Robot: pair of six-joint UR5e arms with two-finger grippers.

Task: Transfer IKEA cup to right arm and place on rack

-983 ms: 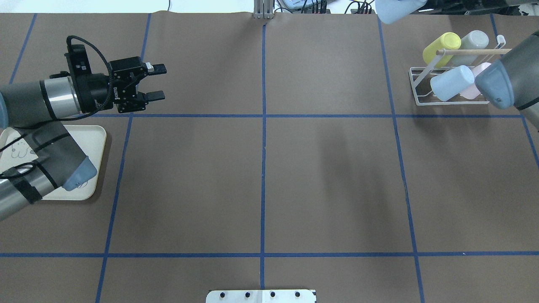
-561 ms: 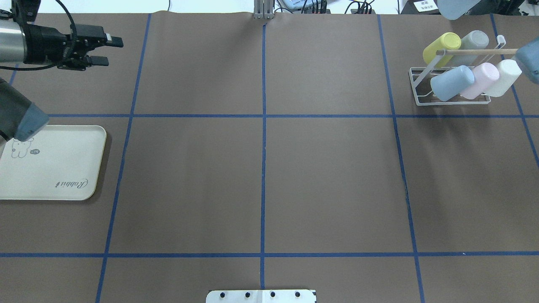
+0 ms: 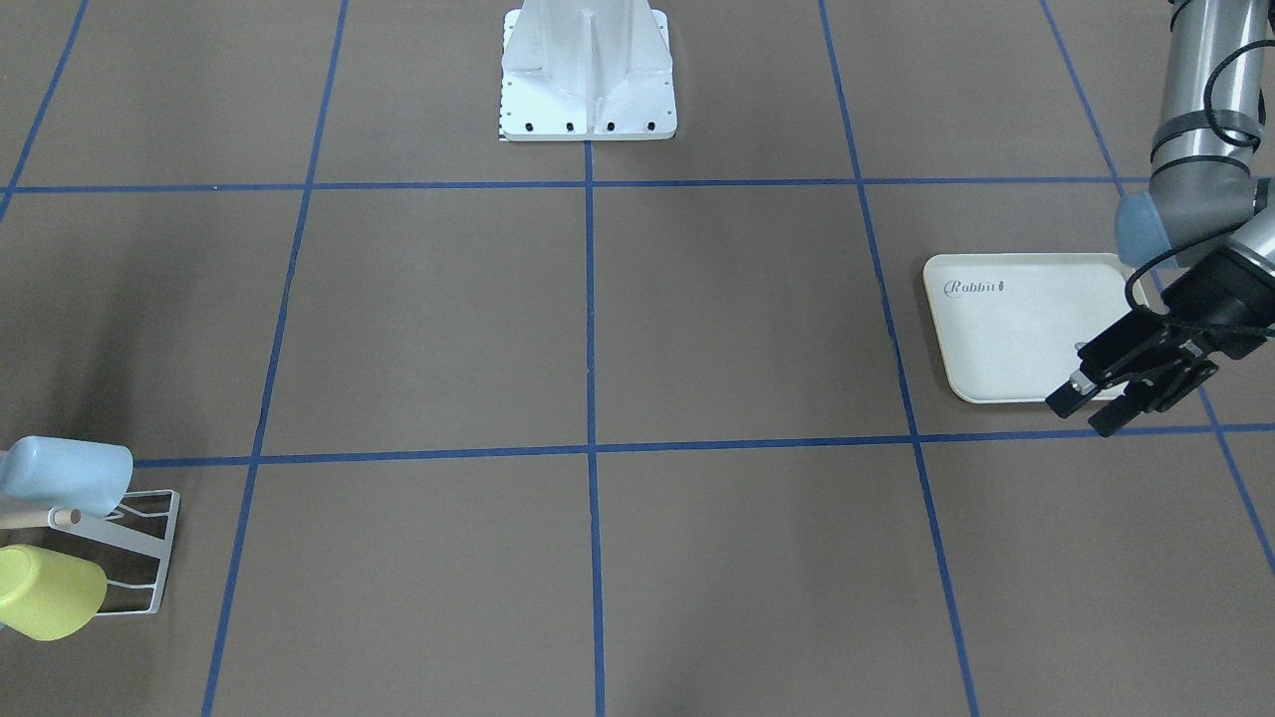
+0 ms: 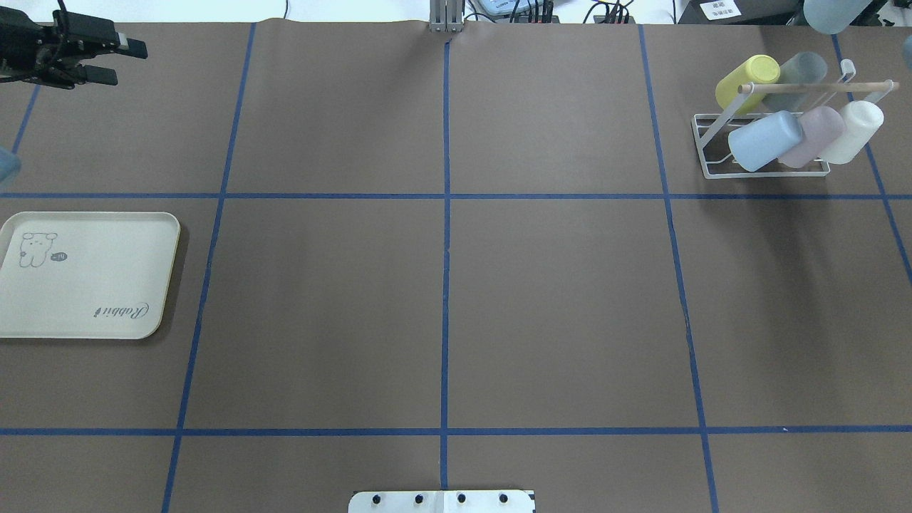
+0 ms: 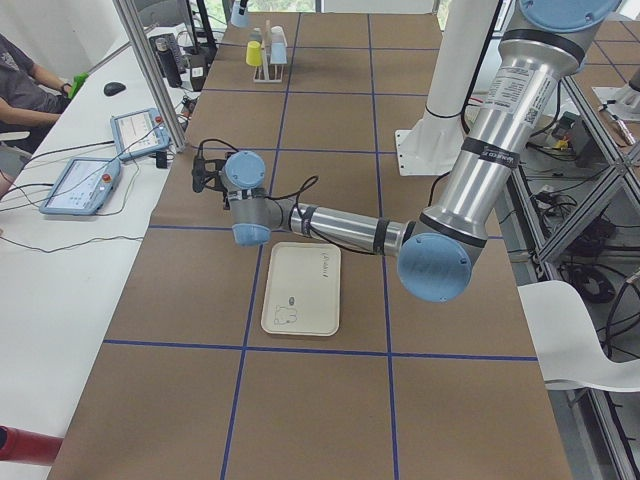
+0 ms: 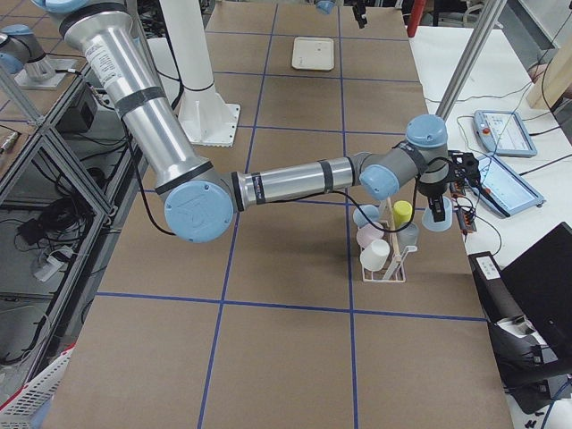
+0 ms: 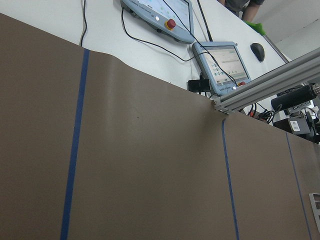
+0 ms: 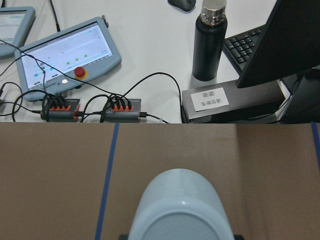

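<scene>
A pale blue-grey IKEA cup [image 8: 182,210] fills the bottom of the right wrist view, bottom toward the camera, with dark finger edges on both sides. My right gripper [image 6: 437,213] is shut on this cup and hangs beyond the far side of the rack [image 6: 384,268]. Overhead, only the cup [image 4: 830,11] shows at the top right edge. The white wire rack [image 4: 712,153] with its wooden rod holds yellow, grey, blue, pink and cream cups. My left gripper [image 4: 114,60] is open and empty at the far left corner, also seen as the left gripper [image 3: 1088,413] beside the tray.
A cream rabbit-print tray [image 4: 85,274] lies on the table's left side with nothing on it. Operator tablets, cables and a black bottle [image 8: 207,40] sit on the white desk beyond the far edge. The robot's white base [image 3: 588,70] stands mid-table at the near side.
My left arm has pulled back to the far left corner, uncovering the tray. My right arm has swung right with the cup and no longer covers the rack.
</scene>
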